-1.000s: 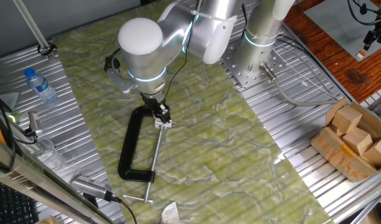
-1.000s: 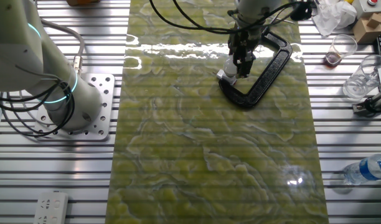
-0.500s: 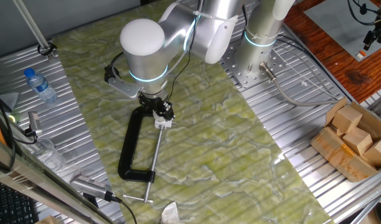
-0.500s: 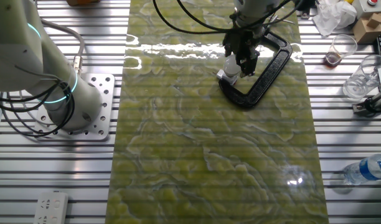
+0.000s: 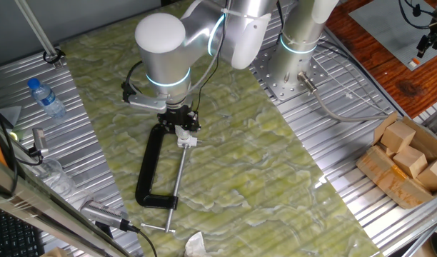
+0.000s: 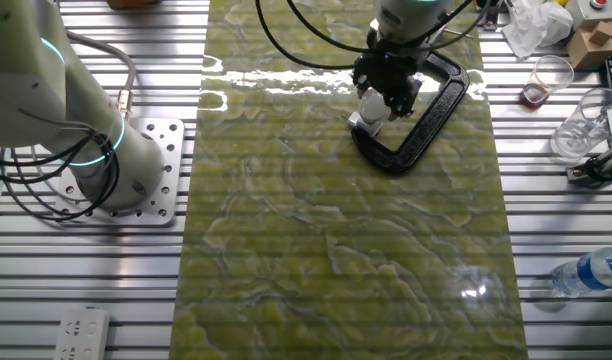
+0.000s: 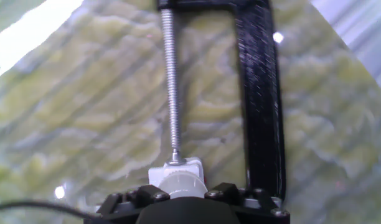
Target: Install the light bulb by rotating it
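The light bulb (image 7: 183, 183), small and pale grey-white, sits on a white square socket block (image 7: 176, 168) at the end of the screw (image 7: 172, 87) of a black C-clamp (image 7: 262, 93). My gripper (image 7: 185, 194) points straight down over it, with one black finger (image 7: 147, 196) on each side of the bulb, shut on it. In one fixed view the gripper (image 5: 183, 128) partly hides the bulb above the block (image 5: 187, 141) and the clamp (image 5: 148, 168). In the other fixed view the bulb (image 6: 372, 104) shows under the gripper (image 6: 386, 90), beside the clamp (image 6: 436, 110).
A water bottle (image 5: 46, 98) lies at the left. A box of wooden blocks (image 5: 408, 160) stands at the right. A plastic cup (image 6: 546, 78), a second bottle (image 6: 591, 270), a power strip (image 6: 84, 333) and a second arm's base (image 6: 136, 175) ring the green mat.
My hand has turned about its vertical axis while staying over the bulb and socket block. The clamp and block have not moved.
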`<state>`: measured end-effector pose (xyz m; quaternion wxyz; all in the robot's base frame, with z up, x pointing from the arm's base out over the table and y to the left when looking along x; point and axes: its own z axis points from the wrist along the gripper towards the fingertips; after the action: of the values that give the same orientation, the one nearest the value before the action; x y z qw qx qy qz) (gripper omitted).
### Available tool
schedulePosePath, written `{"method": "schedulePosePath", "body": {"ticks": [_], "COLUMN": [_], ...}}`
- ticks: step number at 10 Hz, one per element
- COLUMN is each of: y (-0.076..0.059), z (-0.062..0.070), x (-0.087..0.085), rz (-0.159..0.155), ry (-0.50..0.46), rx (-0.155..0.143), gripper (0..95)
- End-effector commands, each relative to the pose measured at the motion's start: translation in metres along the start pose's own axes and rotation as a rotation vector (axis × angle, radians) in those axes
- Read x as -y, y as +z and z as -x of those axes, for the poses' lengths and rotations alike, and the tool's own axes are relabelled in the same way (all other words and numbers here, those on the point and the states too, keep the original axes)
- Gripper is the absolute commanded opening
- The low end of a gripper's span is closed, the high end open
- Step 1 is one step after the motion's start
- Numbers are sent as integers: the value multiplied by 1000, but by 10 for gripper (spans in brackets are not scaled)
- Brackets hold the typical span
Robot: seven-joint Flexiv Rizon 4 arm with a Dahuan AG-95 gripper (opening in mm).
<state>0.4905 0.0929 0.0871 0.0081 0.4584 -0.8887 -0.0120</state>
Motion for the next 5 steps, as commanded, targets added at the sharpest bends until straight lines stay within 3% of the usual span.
{"method": "schedulePosePath", "body": {"ticks": [1, 5], "y": [0, 0], "z": [1, 1], "x": [0, 0], "rz": [11, 7], "ry": [-145, -230], "rx": [11, 19], "gripper": [760, 760]}}
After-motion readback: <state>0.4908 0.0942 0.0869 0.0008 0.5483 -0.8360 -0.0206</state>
